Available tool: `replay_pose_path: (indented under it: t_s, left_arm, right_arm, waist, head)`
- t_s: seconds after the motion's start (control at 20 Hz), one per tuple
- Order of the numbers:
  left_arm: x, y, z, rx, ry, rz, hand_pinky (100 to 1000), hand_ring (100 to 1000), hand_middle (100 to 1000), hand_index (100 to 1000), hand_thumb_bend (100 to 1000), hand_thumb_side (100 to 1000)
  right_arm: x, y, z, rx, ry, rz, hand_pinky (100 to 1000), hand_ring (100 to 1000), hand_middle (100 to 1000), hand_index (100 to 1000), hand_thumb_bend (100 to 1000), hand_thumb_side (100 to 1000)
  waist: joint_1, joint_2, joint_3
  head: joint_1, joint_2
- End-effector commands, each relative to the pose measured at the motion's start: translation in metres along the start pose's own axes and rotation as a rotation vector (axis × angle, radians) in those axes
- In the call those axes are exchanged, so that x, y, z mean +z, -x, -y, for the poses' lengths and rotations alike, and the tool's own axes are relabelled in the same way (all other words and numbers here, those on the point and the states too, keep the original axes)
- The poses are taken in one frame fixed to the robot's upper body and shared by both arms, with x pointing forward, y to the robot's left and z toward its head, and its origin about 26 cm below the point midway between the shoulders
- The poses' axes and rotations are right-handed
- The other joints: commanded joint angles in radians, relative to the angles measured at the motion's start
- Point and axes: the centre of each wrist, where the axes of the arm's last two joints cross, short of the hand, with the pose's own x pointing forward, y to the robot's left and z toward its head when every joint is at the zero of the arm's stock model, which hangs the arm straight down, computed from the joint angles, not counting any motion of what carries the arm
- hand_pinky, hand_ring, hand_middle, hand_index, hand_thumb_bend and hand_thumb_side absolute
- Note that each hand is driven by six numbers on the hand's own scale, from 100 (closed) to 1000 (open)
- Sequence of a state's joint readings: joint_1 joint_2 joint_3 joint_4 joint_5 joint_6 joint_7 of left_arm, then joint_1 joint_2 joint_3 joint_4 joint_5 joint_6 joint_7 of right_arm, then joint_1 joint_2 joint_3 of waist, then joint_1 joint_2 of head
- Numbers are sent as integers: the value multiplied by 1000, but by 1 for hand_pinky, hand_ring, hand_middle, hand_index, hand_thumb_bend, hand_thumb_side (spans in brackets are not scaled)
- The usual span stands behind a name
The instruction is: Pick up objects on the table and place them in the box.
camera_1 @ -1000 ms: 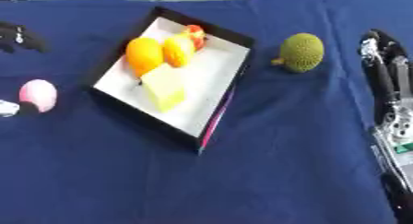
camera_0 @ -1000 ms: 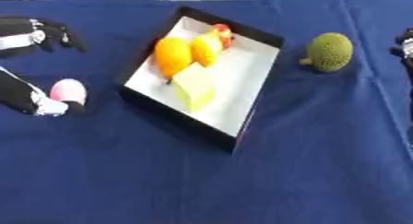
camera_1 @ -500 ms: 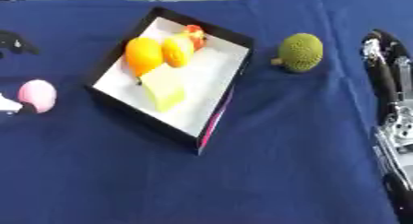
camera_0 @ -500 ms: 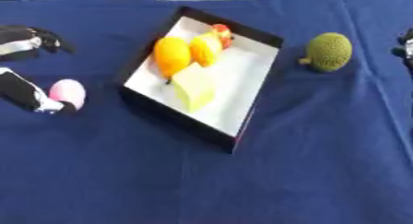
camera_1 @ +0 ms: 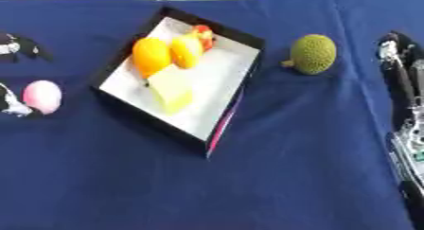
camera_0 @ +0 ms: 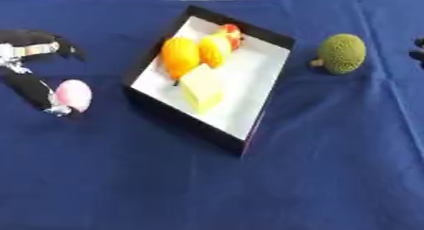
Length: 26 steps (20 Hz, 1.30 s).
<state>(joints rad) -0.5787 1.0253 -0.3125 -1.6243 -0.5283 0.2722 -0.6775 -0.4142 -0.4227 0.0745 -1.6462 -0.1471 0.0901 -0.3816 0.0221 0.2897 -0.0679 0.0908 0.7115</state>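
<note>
On the blue table [camera_0: 248,186], left hand [camera_0: 33,89] spread open beside a pink object [camera_0: 74,94] — box [camera_0: 269,37] centre, green fruit [camera_0: 342,53] right — right hand [camera_1: 401,77] edge-on, fingers unclear.

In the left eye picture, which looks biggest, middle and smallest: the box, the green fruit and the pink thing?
1. Box, by far the biggest.
2. Green fruit.
3. Pink thing, a little smaller than the fruit, though the two look close in size.
</note>
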Motion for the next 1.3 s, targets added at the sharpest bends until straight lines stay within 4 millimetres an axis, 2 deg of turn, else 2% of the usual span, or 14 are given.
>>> replay_pose_path:
  t_s: [0.05, 0.4, 0.45, 0.7, 0.8, 0.95, 1.05, 1.2, 1.3]
  left_arm:
    - [-2, 12, -8, -8, -23, -54, 846, 898, 852, 869, 672, 224]
    - [-22, 23, -3, 35, 3, -81, 840, 892, 846, 854, 679, 233]
    - [-25, 23, -3, 33, 3, -86, 838, 890, 843, 859, 700, 214]
    - [-44, 22, 2, 35, -4, -103, 830, 881, 834, 852, 687, 204]
    - [-49, 21, 4, 25, 1, -103, 826, 878, 829, 825, 669, 187]
    - [-54, 20, 5, 18, 13, -99, 807, 855, 800, 742, 546, 100]
    - [-53, 19, 6, 5, 21, -93, 791, 834, 769, 671, 481, 100]
    - [-47, 13, 1, -28, 8, -72, 784, 823, 750, 615, 472, 100]
    - [-38, 4, -8, -60, -32, -41, 780, 817, 740, 596, 471, 100]
  right_arm:
    - [-5, -12, 5, 9, 0, 41, 984, 842, 807, 892, 100, 751]
    - [-4, -11, 5, 11, -2, 38, 984, 842, 807, 892, 100, 753]
    - [-4, -10, 5, 11, -3, 37, 984, 842, 807, 892, 100, 753]
    - [-4, -10, 4, 7, -5, 37, 984, 842, 807, 891, 100, 754]
    - [-4, -10, 3, 6, -6, 36, 984, 841, 807, 891, 100, 754]
    - [-4, -10, 3, 4, -5, 36, 984, 841, 807, 891, 100, 754]
    - [-4, -10, 3, 4, -5, 36, 984, 841, 807, 891, 100, 755]
    - [-4, -10, 3, 6, -8, 35, 984, 841, 807, 891, 100, 756]
    - [-4, -10, 3, 7, -7, 35, 984, 841, 807, 891, 100, 755]
  waist:
    - [2, -22, 1]
    - [0, -23, 4]
    - [0, -24, 4]
    - [-2, -24, 3]
    - [-2, -24, 2]
    - [-3, -23, 2]
    - [-2, -23, 2]
    - [-1, -24, 2]
    - [0, -25, 3]
  head:
    - [3, -2]
    - [9, -2]
    - [9, -2]
    - [11, 0]
    - [12, 0]
    - [11, 2]
    - [12, 3]
    - [13, 4]
    - [13, 4]
